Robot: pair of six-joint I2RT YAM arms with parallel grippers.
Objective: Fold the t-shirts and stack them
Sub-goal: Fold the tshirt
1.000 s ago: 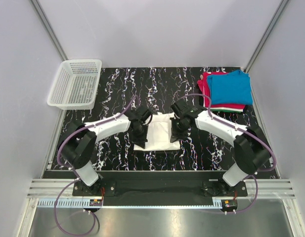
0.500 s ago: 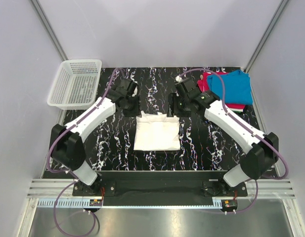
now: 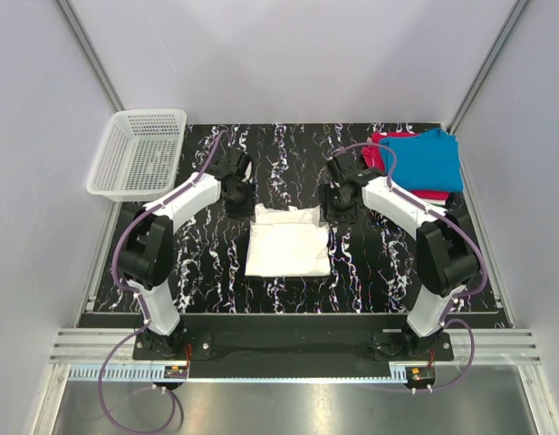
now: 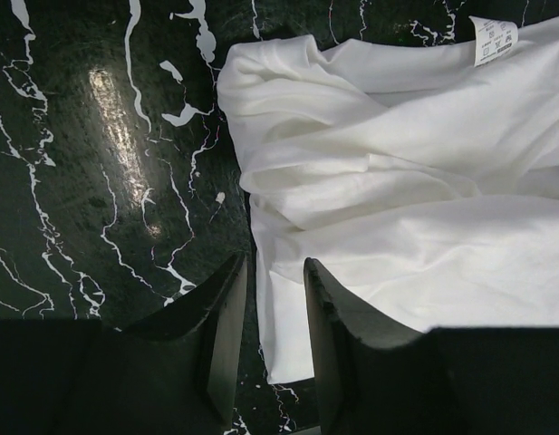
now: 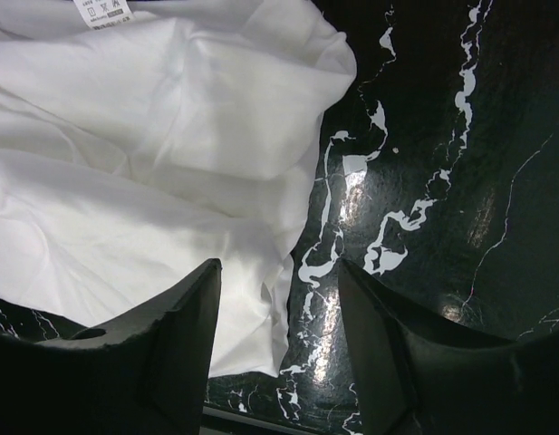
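white t-shirt (image 3: 288, 243) on black marble table (image 3: 216, 272) (grey walls (image 3: 279, 63) around)

White arms (image 3: 184, 201), black joints (image 3: 149, 258), purple cables (image 3: 121, 245), matte black grippers (image 4: 272, 272).

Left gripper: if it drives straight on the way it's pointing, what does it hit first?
Probably the white t-shirt: its edge lies right between the fingers of the left gripper, with the black table just beside it. Height above it is unclear.

The right end effector (image 5: 279, 272) has 2 fingers spread, empty, straddling the white t-shirt (image 5: 152, 136) edge on the marbled tabletop (image 5: 460, 163).
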